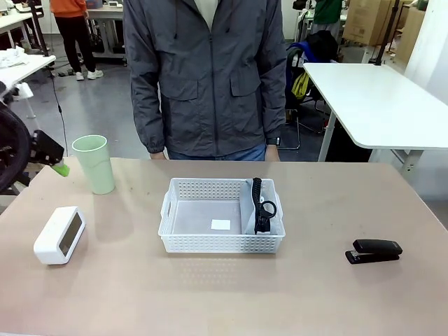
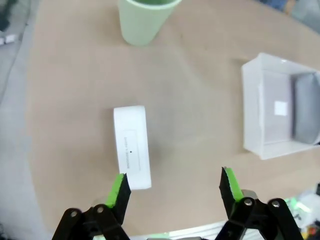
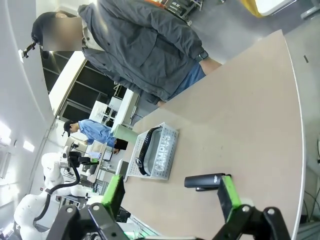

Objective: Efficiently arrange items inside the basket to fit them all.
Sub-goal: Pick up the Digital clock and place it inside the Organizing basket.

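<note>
1. One of the four items is in place. The grey "CAMPUS" pouch (image 1: 249,213) with its black strap stands on edge against the 3 o'clock wall of the basket (image 1: 210,184). The rest of the basket floor is free, apart from a small white label (image 1: 220,225).
2. Three items lie outside on the surface (image 1: 210,294), placed here from the basket in the front view. The pale green cup (image 1: 94,164) is upright at 10 o'clock. The white box (image 1: 59,235) is at 8 o'clock. The black stapler (image 1: 374,250) is at 4 o'clock, well apart.
3. Assessment: the task is at an early stage. Box, stapler and cup are not yet loaded, and the free floor looks adequate for them.
4. Left end effector (image 2: 174,181): fingers spread wide, nothing held. It hangs above the surface, and in its wrist view the box sits just at 11 o'clock of it.
5. Right end effector (image 3: 171,191): fingers spread wide, nothing held. The stapler shows between its fingers, farther off and not touched.
6. Materials:
   - The basket is rigid white plastic, shallow and rectangular, with lattice walls and cut-out handles.
   - The pouch is soft fabric and will likely yield under pressure.
   - The box is smooth and hard, with rounded corners.
   - The cup is thin tapered plastic, light and likely to tip.
   - The stapler is a compact, hard, glossy black body.
</note>
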`<act>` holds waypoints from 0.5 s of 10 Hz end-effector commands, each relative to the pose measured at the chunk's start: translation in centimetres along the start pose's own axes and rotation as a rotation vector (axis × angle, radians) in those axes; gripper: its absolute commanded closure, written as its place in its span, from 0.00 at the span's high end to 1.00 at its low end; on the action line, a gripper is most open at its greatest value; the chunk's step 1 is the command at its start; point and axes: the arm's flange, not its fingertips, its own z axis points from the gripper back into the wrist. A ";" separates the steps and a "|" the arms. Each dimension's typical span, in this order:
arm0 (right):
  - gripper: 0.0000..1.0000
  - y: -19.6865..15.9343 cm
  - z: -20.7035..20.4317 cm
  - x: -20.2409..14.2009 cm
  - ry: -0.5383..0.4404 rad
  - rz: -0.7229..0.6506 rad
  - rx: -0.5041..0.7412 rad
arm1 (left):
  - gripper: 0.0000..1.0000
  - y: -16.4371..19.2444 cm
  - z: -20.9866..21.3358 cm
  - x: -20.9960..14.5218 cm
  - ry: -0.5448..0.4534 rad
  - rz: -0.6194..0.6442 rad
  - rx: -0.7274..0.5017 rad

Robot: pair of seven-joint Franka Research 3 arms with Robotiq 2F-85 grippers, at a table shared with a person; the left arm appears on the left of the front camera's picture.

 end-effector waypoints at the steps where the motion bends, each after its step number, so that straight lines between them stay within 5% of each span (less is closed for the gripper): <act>1: 1.00 0.0 0.0 0.2 -0.013 0.028 0.014 | 0.93 1.1 -1.4 -1.2 0.027 -0.103 0.091; 5: 1.00 0.0 0.0 0.2 -0.013 0.028 0.014 | 0.93 -0.2 -1.2 0.0 0.046 -0.092 0.066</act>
